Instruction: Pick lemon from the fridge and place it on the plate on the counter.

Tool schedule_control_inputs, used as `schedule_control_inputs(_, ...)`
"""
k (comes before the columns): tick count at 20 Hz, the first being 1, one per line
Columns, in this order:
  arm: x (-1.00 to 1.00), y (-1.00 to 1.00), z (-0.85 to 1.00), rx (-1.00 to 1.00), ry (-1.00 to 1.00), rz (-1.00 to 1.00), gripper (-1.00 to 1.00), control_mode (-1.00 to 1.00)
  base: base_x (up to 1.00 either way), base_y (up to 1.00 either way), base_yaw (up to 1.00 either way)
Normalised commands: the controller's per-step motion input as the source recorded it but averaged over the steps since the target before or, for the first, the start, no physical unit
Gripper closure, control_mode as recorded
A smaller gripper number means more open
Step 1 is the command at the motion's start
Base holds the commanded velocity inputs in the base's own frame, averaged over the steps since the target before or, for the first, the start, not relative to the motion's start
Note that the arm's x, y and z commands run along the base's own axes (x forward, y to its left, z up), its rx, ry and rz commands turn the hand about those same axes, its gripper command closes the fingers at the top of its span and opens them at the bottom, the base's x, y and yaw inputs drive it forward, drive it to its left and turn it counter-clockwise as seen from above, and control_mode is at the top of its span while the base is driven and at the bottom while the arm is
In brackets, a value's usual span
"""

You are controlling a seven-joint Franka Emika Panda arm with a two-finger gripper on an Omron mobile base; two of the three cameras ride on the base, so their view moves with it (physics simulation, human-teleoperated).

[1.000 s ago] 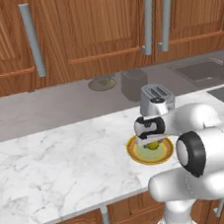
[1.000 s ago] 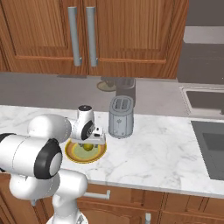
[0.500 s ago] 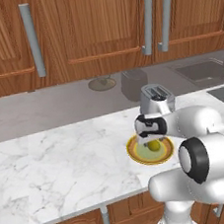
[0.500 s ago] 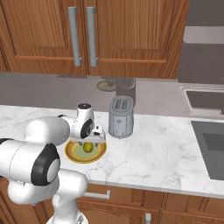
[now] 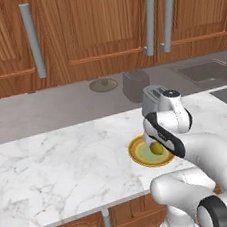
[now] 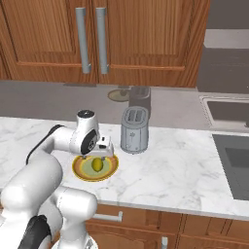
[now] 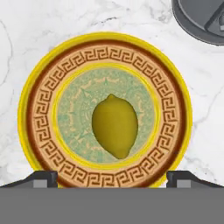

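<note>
The gripper has drawn back from the lemon since the earlier frames: it (image 6: 98,153) remains above the plate (image 6: 110,170).

Left base view: lemon (image 5: 157,148) lies on the plate on the counter (image 5: 66,161).

Right base view: toaster (image 6: 134,129) stands just beside.

Hand view: fingertips (image 7: 41,177) spread wide, clear of the lemon.

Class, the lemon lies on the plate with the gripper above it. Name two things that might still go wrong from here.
1. The lemon is an oval lying loose in the shallow centre of the plate; a nudge might roll it toward the rim.
2. The gripper hangs open directly over the plate, fingertips wide apart, and the toaster stands close beside it; a careless sideways retreat might clip the toaster or drag the plate along the counter.
</note>
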Motion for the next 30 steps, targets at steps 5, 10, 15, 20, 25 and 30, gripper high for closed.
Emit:
schedule_control_inputs(5, -0.78, 0.00, 0.47, 0.00, -0.08, 0.00, -1.00, -1.00, 0.00, 0.00, 0.00)
schedule_control_inputs(10, -0.67, 0.03, 0.43, 0.00, -0.08, 0.00, -1.00, -1.00, 0.00, 0.00, 0.00)
schedule_control_inputs(15, -0.24, 0.13, 0.77, 0.00, 0.00, 0.00, -1.00, -1.00, 0.00, 0.00, 0.00)
schedule_control_inputs(20, -0.22, 0.08, 0.80, 0.00, 0.01, 0.00, -1.00, -1.00, 0.00, 0.00, 0.00)
schedule_control_inputs(25, -0.36, 0.07, 0.66, 0.00, 0.01, 0.00, -1.00, -1.00, 0.00, 0.00, 0.00)
schedule_control_inputs(30, -0.58, 0.11, 0.27, 0.00, 0.02, -0.01, -1.00, -1.00, 0.00, 0.00, 0.00)
